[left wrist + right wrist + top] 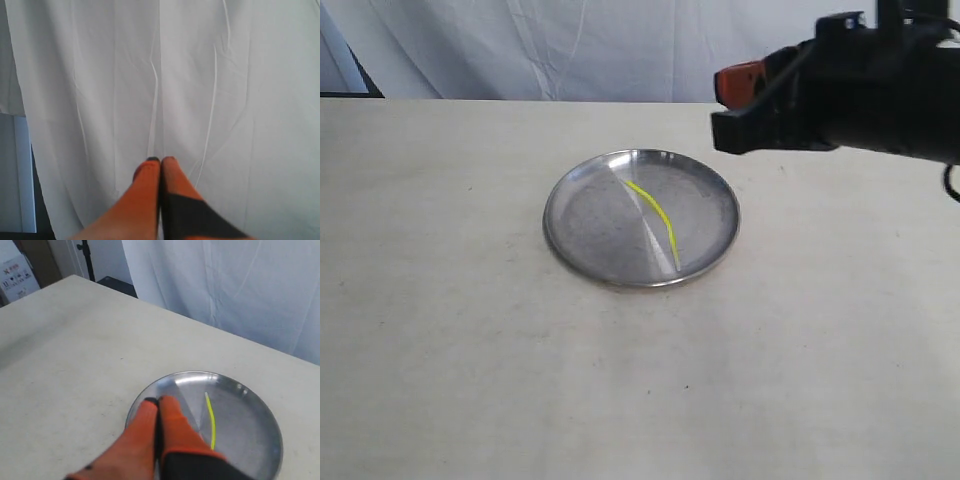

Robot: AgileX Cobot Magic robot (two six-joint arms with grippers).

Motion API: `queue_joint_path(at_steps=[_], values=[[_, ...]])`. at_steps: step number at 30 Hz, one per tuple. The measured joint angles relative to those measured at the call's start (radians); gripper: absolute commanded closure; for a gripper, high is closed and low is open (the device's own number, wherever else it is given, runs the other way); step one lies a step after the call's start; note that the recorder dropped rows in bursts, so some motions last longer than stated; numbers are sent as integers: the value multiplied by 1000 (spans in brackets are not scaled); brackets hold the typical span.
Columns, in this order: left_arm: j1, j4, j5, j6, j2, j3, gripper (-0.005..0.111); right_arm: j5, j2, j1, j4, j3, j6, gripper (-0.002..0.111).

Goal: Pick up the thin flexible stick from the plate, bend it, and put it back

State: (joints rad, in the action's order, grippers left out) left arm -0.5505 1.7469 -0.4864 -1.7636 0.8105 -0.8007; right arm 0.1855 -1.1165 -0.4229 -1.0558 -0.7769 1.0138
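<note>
The thin yellow-green stick [656, 212] lies slightly curved across the round silver plate [580, 232] in the middle of the table. My right gripper [721, 105] hangs in the air beyond the plate's far right rim, well above it. In the right wrist view its orange fingers [159, 401] are pressed together with nothing between them, over the plate's rim [270, 425], and the stick [210, 419] lies free beside them. My left gripper [161, 160] is shut and empty too, pointing at a white curtain; it is out of the exterior view.
A white curtain [570, 45] hangs behind the cream table [470, 350]. A stand pole [82, 252] and a box [17, 275] are beyond the table's far corner in the right wrist view.
</note>
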Motion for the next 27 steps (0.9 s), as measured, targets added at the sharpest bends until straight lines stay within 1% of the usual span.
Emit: queue_joint_path(at_steps=[3,8,17,20,22,23,24,25,26,27], values=[[0,0,0,0,0,0,107,54,114,0,1,57,0,108],[0,0,0,0,0,0,107,108,227,0,1,69,0,108],[0,0,0,0,0,0,107,131,366,0,13,75,0,108],[0,0,0,0,0,0,107,114,498,0,52,140,0,108],[0,0,0,0,0,0,107,82,612,40,50,253,0,108],[0,0,0,0,0,0,107,68,682,97,25,332,0,108],[0,0,0,0,0,0,107,65,720,130,7,374,0,108],[0,-2,0,0,0,0,107,65,797,197,-20,439,-1,108],[0,-2,0,0,0,0,107,65,834,236,-30,468,-1,108],[0,-2,0,0,0,0,107,77,895,312,-42,513,-1,108]])
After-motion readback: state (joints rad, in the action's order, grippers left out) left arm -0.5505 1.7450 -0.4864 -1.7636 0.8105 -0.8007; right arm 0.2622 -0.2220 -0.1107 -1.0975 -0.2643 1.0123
